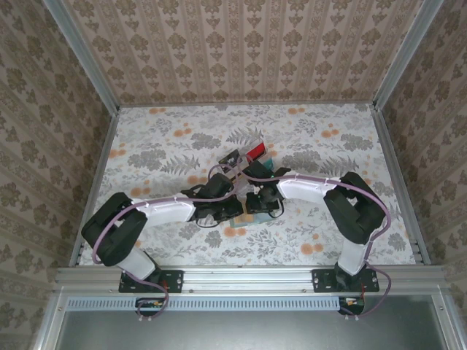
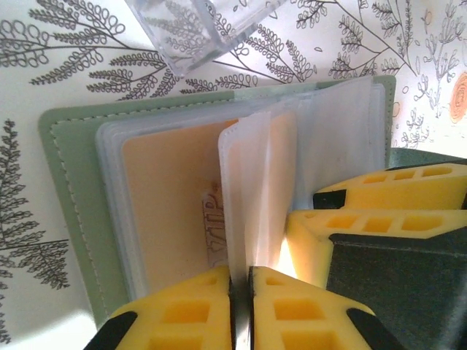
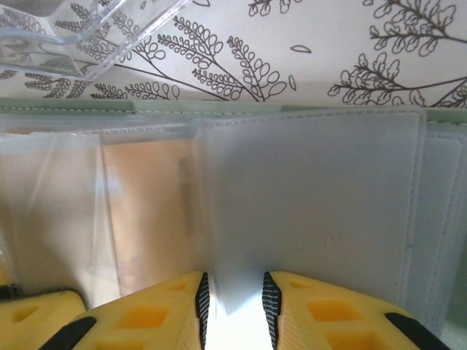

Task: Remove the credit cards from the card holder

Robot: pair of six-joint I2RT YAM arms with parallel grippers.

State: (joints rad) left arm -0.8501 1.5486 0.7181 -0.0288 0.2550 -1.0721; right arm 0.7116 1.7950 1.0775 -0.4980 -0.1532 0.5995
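Observation:
The pale green card holder lies open on the floral table, its clear plastic sleeves fanned out. A tan-beige card marked "VIP" sits inside one sleeve, also seen through plastic in the right wrist view. My left gripper is shut on one upright clear sleeve leaf. My right gripper stands open, with the edge of a frosted sleeve between its fingers. In the top view both grippers, left and right, meet mid-table over the holder. A red card and a black card lie just beyond them.
A clear plastic box stands just beyond the holder, also at the upper left of the right wrist view. The right gripper's yellow fingers sit close beside my left one. Patterned walls enclose the table on three sides.

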